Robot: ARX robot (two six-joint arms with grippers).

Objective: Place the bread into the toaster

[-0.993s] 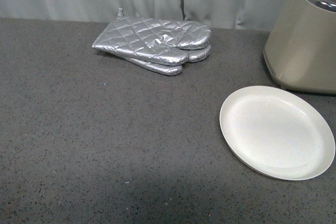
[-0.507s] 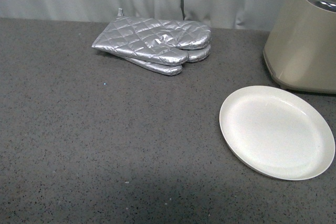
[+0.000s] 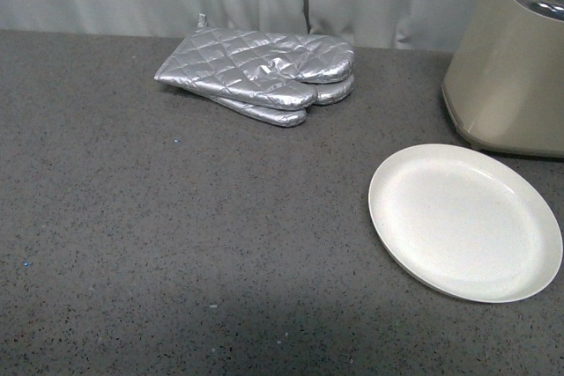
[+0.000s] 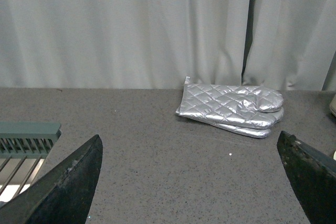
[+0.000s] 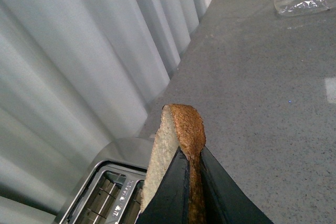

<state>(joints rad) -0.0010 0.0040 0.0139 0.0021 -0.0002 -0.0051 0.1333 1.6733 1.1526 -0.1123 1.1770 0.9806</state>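
Observation:
In the right wrist view my right gripper [image 5: 191, 174] is shut on the bread [image 5: 176, 135], a light brown slice with a darker crust, held edge-on. It hangs above the toaster's chrome top and slots [image 5: 107, 192]. In the front view the beige toaster [image 3: 511, 68] stands at the far right; the bread and both grippers are out of that view. In the left wrist view my left gripper [image 4: 191, 182] is open and empty above the grey counter, its dark fingertips [image 4: 73, 182] wide apart.
A round white plate [image 3: 464, 222] lies empty in front of the toaster. Silver quilted oven mitts [image 3: 260, 72] lie at the back centre, also in the left wrist view [image 4: 231, 109]. A grey curtain hangs behind. A green slatted object [image 4: 26, 137] shows at the left wrist view's edge.

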